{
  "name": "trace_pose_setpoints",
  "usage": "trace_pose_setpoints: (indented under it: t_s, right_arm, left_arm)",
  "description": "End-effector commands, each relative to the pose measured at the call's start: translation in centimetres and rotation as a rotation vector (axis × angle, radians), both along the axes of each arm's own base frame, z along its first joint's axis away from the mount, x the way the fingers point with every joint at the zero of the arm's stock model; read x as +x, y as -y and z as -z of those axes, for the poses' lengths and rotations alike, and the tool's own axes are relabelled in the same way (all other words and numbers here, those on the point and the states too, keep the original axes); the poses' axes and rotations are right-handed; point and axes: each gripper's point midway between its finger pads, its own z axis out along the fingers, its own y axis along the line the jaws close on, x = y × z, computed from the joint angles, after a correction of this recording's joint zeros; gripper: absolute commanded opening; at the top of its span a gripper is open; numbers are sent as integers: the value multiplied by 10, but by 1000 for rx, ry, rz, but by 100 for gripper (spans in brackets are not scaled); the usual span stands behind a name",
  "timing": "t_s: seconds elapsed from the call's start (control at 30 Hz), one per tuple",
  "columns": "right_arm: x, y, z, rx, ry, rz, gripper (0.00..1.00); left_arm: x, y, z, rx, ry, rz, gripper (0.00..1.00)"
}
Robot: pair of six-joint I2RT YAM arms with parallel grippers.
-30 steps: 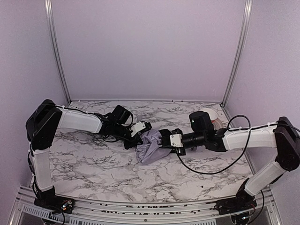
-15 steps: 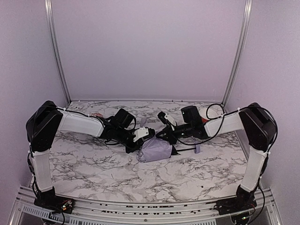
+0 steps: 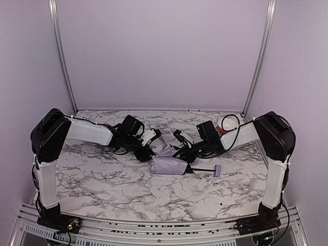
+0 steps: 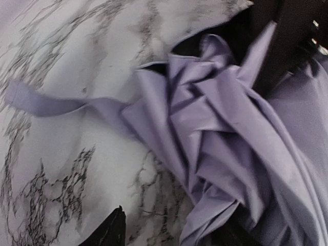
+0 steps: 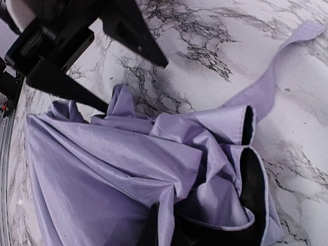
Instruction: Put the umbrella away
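On the middle of the marble table (image 3: 102,184), the umbrella (image 3: 169,165) is seen lying as a crumpled bundle of pale lavender fabric, collapsed and not neatly rolled. Its thin black shaft (image 3: 204,169) is stretched out to the right along the tabletop and ends in the small lavender handle (image 3: 217,170). In the wrist views the folds (image 4: 220,133) are shown loose, with black lining exposed at the edges (image 5: 251,184). A lavender strap (image 4: 46,102) is laid flat on the marble away from the bundle.

The left gripper (image 3: 152,151) is placed at the upper left edge of the fabric. In the right wrist view its claw (image 5: 134,84) is seen spread, with bare marble between the two black fingers and the lower tip at the cloth's edge.

The right gripper (image 3: 179,154) is set low against the upper right of the bundle. Whether it is pinching the fabric cannot be told.
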Motion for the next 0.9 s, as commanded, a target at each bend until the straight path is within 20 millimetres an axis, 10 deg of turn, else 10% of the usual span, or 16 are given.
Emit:
trace_pose_setpoints:
  t_s: [0.0, 0.13, 0.27, 0.43, 0.87]
  right_arm:
    - [-17, 26, 52, -140, -158, 20, 0]
    - [-19, 25, 58, -134, -194, -1, 0]
    - [-19, 24, 64, -134, -215, -9, 0]
    - [-15, 22, 68, -137, -236, -28, 0]
    - [-11, 10, 66, -107, -264, -97, 0]
  left_arm:
    - [67, -51, -42, -88, 127, -395, 67]
    - [72, -64, -101, -202, 287, -432, 75]
    - [16, -27, -124, -197, 386, -117, 69]
    - [-85, 9, -84, -59, 566, 471, 77]
    - [-64, 39, -15, 206, 480, 703, 86]
